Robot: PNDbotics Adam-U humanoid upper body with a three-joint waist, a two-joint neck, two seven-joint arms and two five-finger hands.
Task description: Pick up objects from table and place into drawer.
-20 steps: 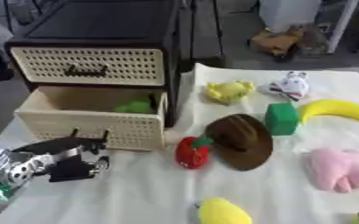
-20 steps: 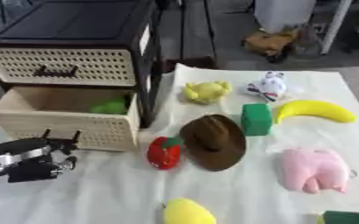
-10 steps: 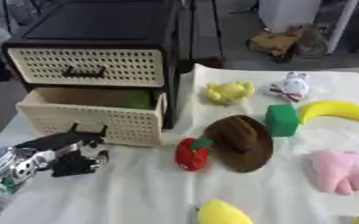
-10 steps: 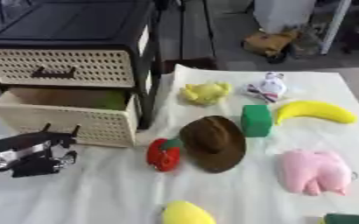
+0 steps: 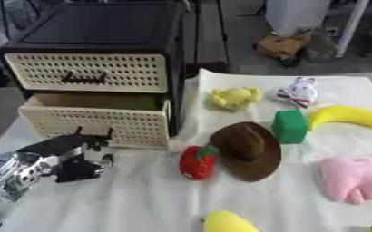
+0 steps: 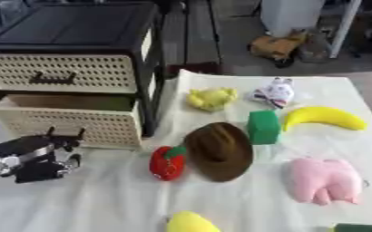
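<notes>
Your cream perforated lower drawer [image 5: 102,122] stands partly open in the black-framed cabinet [image 5: 94,27], its contents not visible. Just in front of it, your black-and-silver left hand [image 5: 66,156] pushes the drawer shut, fingers curled and holding nothing. To its right lie the red plush strawberry [image 5: 195,162], touching the brown felt hat [image 5: 249,148], then the green cube [image 5: 289,127], yellow banana [image 5: 349,116] and pink plush [image 5: 354,179].

L hand [image 5: 70,156] low at left — fingers curled, empty
</notes>
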